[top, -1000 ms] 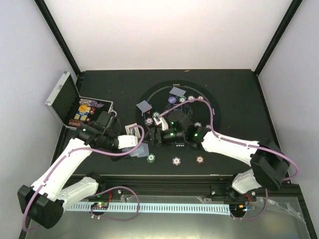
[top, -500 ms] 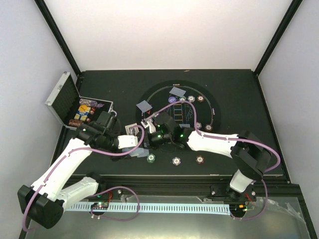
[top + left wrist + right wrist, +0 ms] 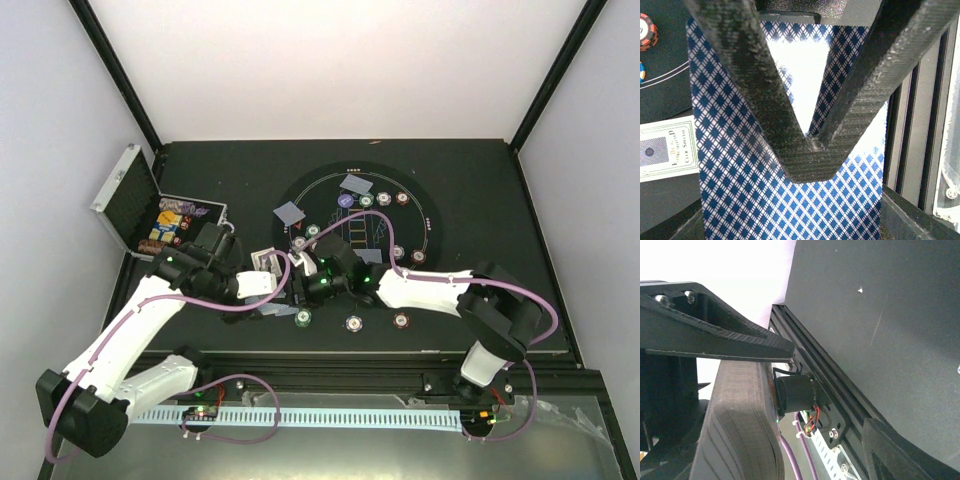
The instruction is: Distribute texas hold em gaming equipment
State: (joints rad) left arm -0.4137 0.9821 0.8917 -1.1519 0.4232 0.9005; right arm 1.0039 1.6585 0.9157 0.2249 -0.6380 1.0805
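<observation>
Blue-backed playing cards [image 3: 740, 200] | pinched in closed left gripper [image 3: 809, 150]

Your right pincer [image 3: 810, 150] is holding its black fingers in a V. Behind them a blue diamond-backed playing card [image 3: 740, 200] is filling most of the view. To its left a white printed card [image 3: 667, 147] is lying on the black bench [image 3: 665, 100]. A red-brown striped poker chip [image 3: 647, 30] is sitting in the top left corner.
</observation>
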